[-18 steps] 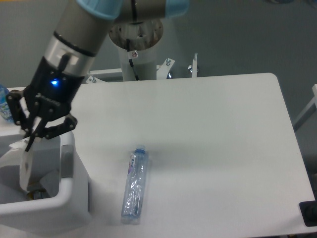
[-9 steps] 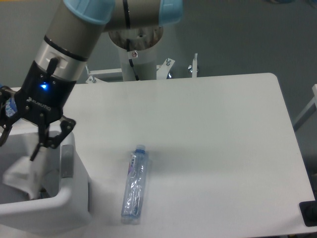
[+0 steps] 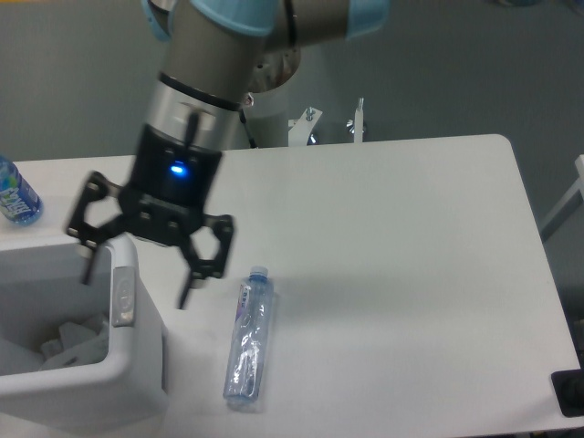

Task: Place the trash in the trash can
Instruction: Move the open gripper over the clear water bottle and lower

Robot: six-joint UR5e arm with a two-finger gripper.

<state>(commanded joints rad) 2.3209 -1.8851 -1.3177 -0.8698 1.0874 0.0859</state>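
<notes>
Black two-finger gripper point(image 3: 137, 274) spread wide, empty, w/ slim clear plastic bottle point(image 3: 249, 338) lying beside white rectangular bin point(image 3: 128, 365), prob. next pick.

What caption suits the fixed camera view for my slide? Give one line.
Open gripper hovers beside the white trash can; slim clear bottle lies on the table.
</notes>
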